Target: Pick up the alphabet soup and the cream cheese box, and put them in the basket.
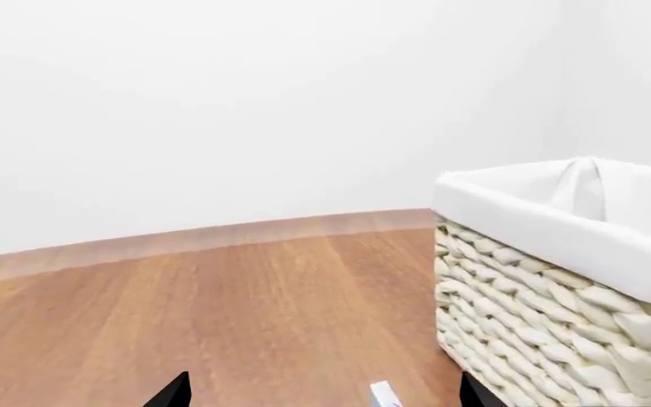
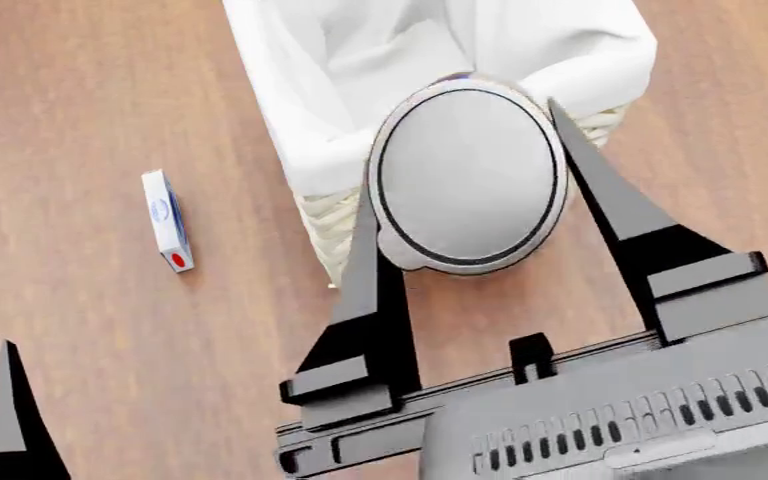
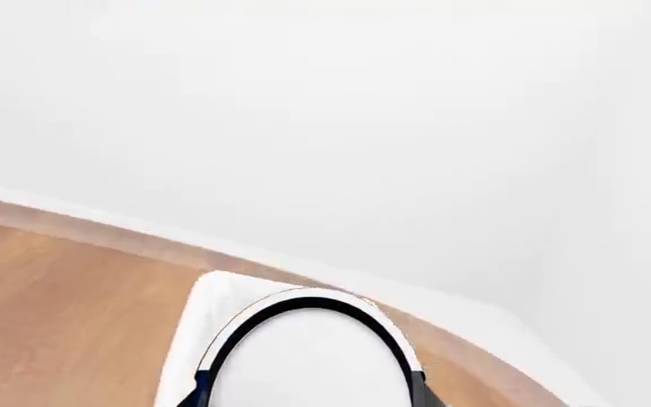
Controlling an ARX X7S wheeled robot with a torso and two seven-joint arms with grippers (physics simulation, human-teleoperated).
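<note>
From the head view we saw the right fingers (image 2: 471,215) clamped on the can (image 2: 467,175) above the basket (image 2: 307,120); only there the box (image 2: 167,220) lay whole, left fingers (image 1: 319,392) apart.

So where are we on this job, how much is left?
Nothing is in the basket yet, as far as the head view shows. In hand: the right end effector holds the alphabet soup over the basket's near rim, not released. Left: drop it in, then fetch the cream cheese box, untouched on the table, near the open left end effector.
</note>
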